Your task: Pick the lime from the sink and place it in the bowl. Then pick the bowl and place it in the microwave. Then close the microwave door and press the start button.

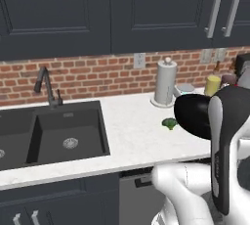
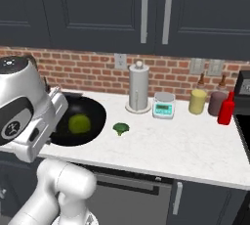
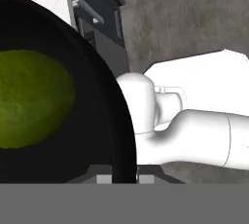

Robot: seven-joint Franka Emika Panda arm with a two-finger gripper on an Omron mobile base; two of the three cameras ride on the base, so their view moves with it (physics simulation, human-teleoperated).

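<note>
The small round yellow-green lime (image 2: 79,123) lay inside the glossy black round bowl (image 2: 90,111), which the two-finger gripper (image 3: 124,178) pinched by its rim, nearly closed, lifted off the white counter (image 2: 185,146) for carrying to the microwave.

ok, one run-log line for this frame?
phase: carrying bowl | pincer: shut on bowl rim | lime: inside bowl | bowl: lifted over counter edge | sink: no lime
</note>
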